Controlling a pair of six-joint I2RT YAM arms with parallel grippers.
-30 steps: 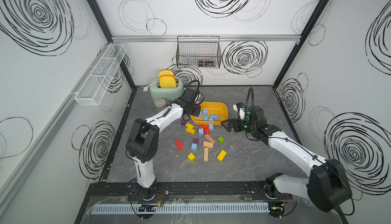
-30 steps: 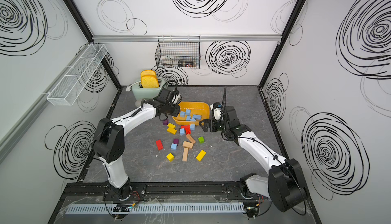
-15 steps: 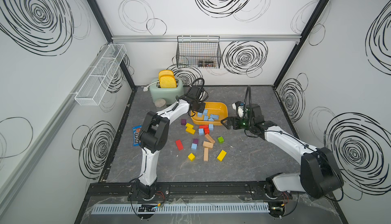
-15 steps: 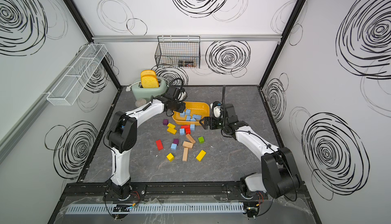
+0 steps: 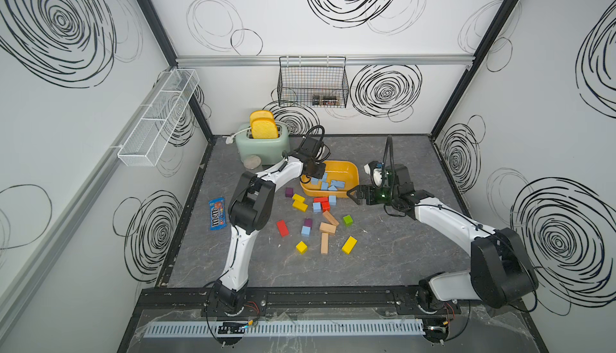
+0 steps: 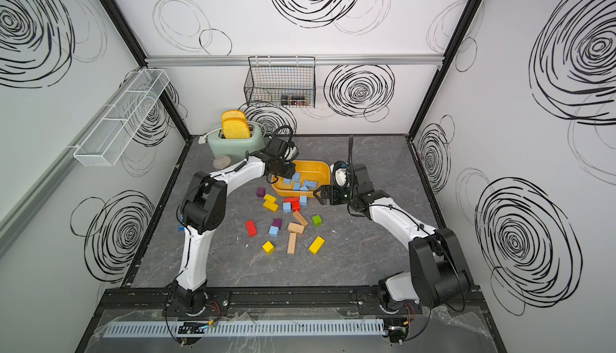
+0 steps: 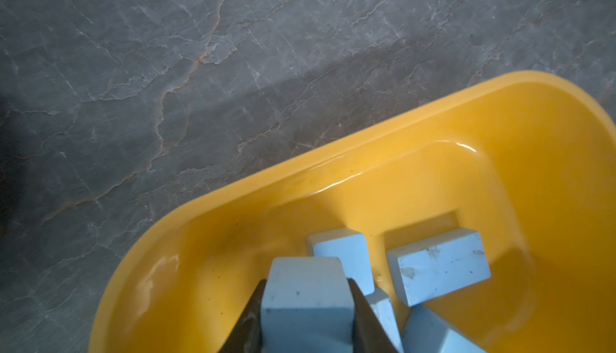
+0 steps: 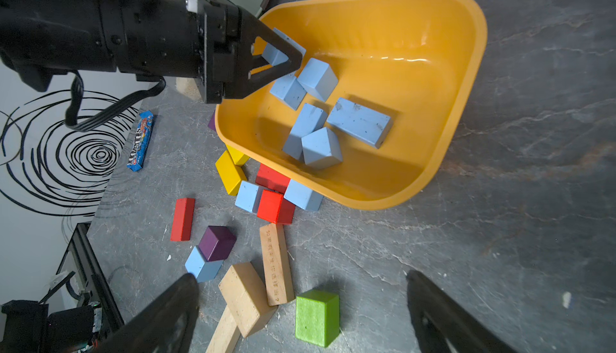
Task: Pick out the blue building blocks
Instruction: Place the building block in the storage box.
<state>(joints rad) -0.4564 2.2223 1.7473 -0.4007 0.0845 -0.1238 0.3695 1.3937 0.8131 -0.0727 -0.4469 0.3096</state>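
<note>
In the left wrist view the left gripper [image 7: 306,314] pinches a pale sky-blue wooden cube [image 7: 305,288] over the glossy yellow plastic tub [image 7: 366,171], with other blue blocks [image 7: 438,264] lying inside. The right wrist view adds what that one misses: three more blue cubes [image 8: 248,196] lying outside the tub, and the right gripper [image 8: 300,276] spread wide and empty beside the tub.

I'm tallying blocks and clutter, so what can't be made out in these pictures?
- The wire basket contents: too small in both top views.
- The blue block in the left pincer: underside cut off by the left wrist view's edge.
- The purple cube by the yellow tub: mostly hidden behind its rim, right wrist view.
</note>
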